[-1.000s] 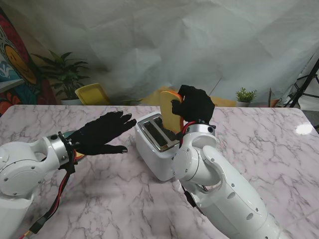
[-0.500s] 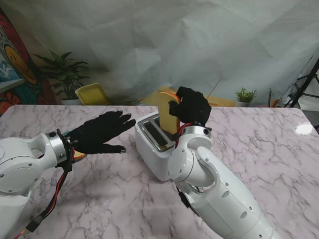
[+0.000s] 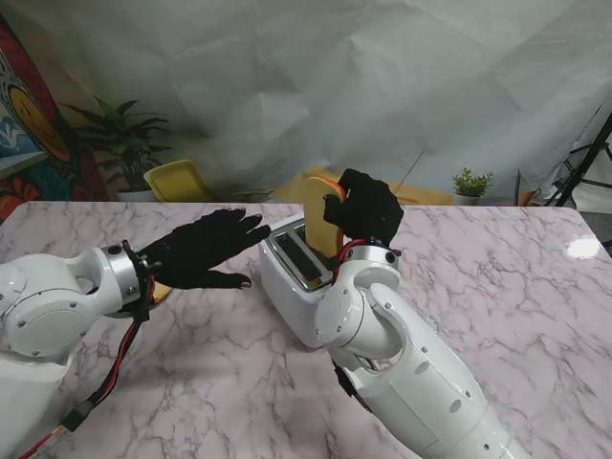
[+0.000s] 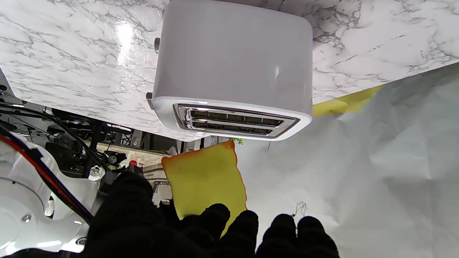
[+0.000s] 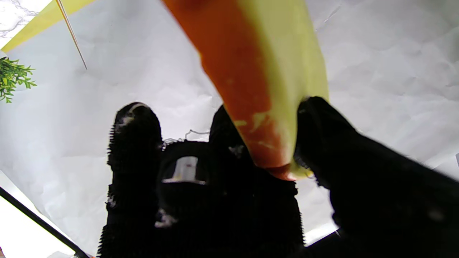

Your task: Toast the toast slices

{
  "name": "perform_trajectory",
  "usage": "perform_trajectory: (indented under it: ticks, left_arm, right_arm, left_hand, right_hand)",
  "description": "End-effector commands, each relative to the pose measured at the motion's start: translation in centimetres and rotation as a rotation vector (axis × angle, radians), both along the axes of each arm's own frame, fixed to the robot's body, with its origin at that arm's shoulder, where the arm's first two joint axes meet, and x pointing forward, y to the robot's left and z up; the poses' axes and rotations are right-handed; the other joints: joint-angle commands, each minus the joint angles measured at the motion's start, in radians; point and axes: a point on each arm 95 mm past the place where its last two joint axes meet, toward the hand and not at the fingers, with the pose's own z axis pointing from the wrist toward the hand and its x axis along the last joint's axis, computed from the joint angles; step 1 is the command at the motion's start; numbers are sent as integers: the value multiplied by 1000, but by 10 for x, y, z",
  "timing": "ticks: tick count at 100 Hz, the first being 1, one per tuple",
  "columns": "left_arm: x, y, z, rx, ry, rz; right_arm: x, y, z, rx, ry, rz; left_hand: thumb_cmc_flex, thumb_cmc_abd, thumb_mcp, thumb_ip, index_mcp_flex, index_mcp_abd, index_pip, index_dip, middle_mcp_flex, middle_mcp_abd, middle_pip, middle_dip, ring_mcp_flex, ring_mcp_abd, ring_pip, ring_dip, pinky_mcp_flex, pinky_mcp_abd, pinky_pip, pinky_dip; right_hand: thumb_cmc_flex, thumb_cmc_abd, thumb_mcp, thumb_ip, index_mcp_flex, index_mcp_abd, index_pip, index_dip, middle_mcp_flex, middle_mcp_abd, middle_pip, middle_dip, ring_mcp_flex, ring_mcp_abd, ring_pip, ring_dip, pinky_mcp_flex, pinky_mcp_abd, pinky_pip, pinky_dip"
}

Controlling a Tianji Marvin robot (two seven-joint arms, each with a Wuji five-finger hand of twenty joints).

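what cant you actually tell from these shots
- Stand view: lower edge of the toast slice is hidden behind the right hand, so its distance from the toaster slots is unclear.
- Stand view: an orange object under the left hand is mostly covered.
- Right wrist view: toast is close and blurred; toaster is out of frame.

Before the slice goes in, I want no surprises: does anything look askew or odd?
The toaster sits turned at an angle to the table edge. The toast slice in the right hand hangs upright over the slots, not yet in. Otherwise nothing stands out.

White marble table (image 3: 497,287), white toaster (image 3: 296,287) standing on it
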Motion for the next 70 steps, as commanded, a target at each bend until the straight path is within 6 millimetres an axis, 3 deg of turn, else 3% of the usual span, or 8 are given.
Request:
perform_trajectory:
  ticks: [1,38,70]
  left_arm:
    - [4,-1,0,-3,6,7]
    - [9,-4,1,-9,-3,9]
    - [9,1,-4,-7,8,22]
  right_arm:
    - [3,0,-4,4,-1,-13]
    - [22,3,-35,5,-7,-63]
    - [25,19,-43,22,-19,-45]
  left_hand:
    - [-8,53,-5,13,-35,27,-12,-6,-49,-1,-16,15,-29,10,-19,0,-5,-14,-39,-18]
    - [-6,55,-4,13,-36,27,-10,7,-49,-1,-15,29,-28,8,-18,14,-6,-15,-33,-9]
    - [-6,56,-4,13,-36,28,-11,13,-48,-1,-15,33,-29,9,-19,18,-7,-15,-33,-5]
  right_hand:
    - [70,11,140,26,36,-71,85,4,92,34,72,-6,1,-87,27,-8,14,-39,31,-7]
    - [66,14,140,28,29,-75,91,-7,93,30,66,-14,2,-86,18,-13,13,-42,32,-9]
    - [62,19,140,28,22,-81,99,-14,92,24,66,-18,2,-89,15,-16,14,-48,35,-10]
